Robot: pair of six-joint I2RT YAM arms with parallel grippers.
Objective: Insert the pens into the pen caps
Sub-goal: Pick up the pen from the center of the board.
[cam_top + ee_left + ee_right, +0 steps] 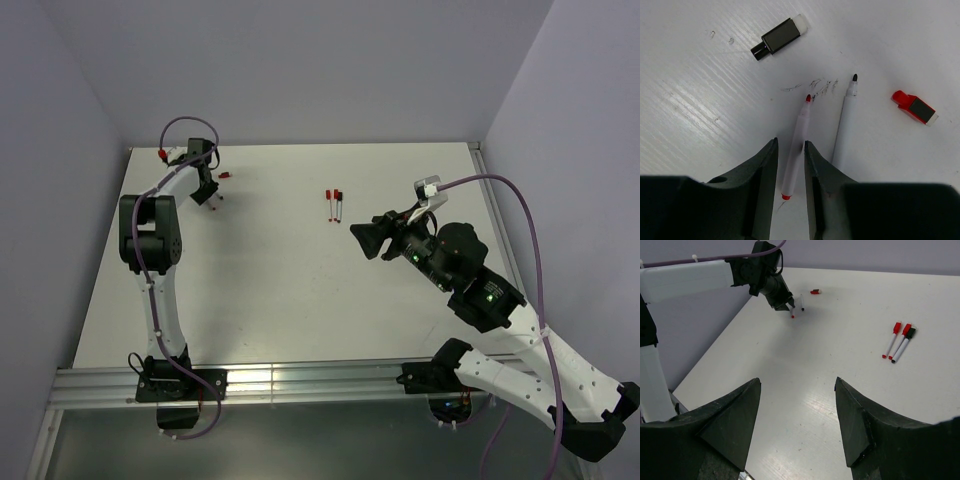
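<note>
A: Where is the red-tipped pen (801,120) lying?
B: Bottom middle, between the left gripper's (791,143) half-open jaws. The black-tipped pen (844,125) is lying beside it; black cap (777,37) upper left, red cap (914,106) right.
A: And the right gripper (797,385)?
B: It is hanging wide open, holding nothing.

Pale lavender walls (300,60) are enclosing a white table (300,290), whose glossy top is reflecting soft overhead light near an aluminium rail (300,378).

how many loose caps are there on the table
2. The black cap lies ahead of the left hand; the red cap lies right of the black-tipped pen. Others may be hidden.
</note>
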